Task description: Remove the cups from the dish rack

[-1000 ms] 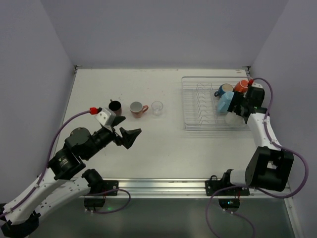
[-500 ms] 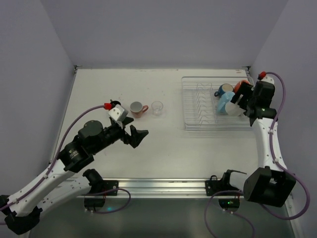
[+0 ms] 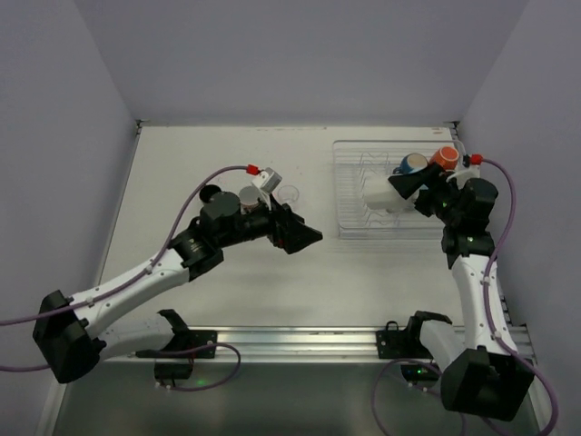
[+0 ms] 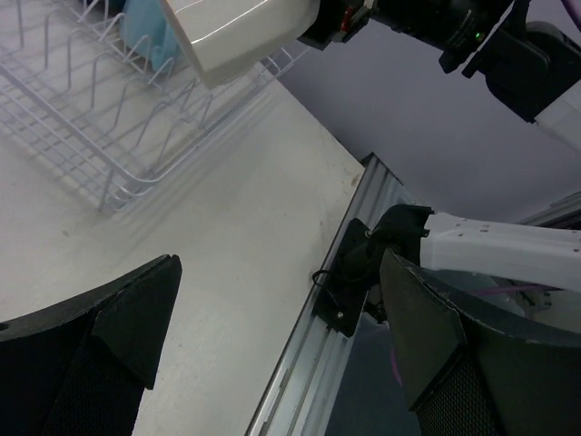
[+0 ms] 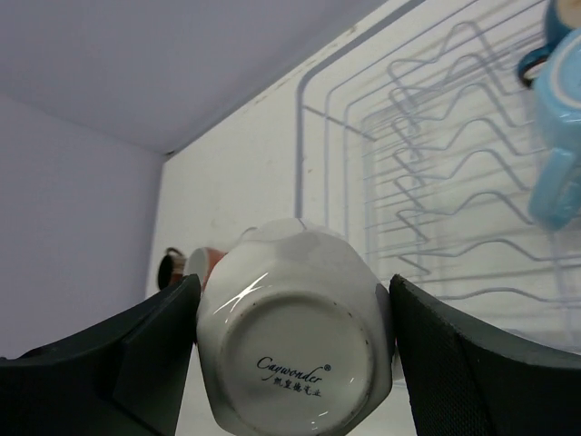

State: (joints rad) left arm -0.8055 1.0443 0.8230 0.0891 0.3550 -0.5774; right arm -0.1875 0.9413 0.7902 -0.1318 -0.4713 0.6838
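Right gripper (image 3: 400, 185) clamped on glossy white ceramic cup (image 5: 295, 341), tipped sideways, hanging above the left half of the white wire dish rack (image 3: 349, 221). Left gripper (image 3: 305, 238) spread wide, empty, near the rack. Best: lift clear first, then swing left slowly.

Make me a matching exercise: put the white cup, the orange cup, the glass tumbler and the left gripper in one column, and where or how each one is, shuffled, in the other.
Column one
1. white cup
2. orange cup
3. glass tumbler
4. left gripper

Column two
A. standing on the table, left of the dish rack
B. open, holding nothing
C. clamped in the right gripper
D. in the dish rack's far right corner

Pairs: 1-C, 2-D, 3-A, 4-B
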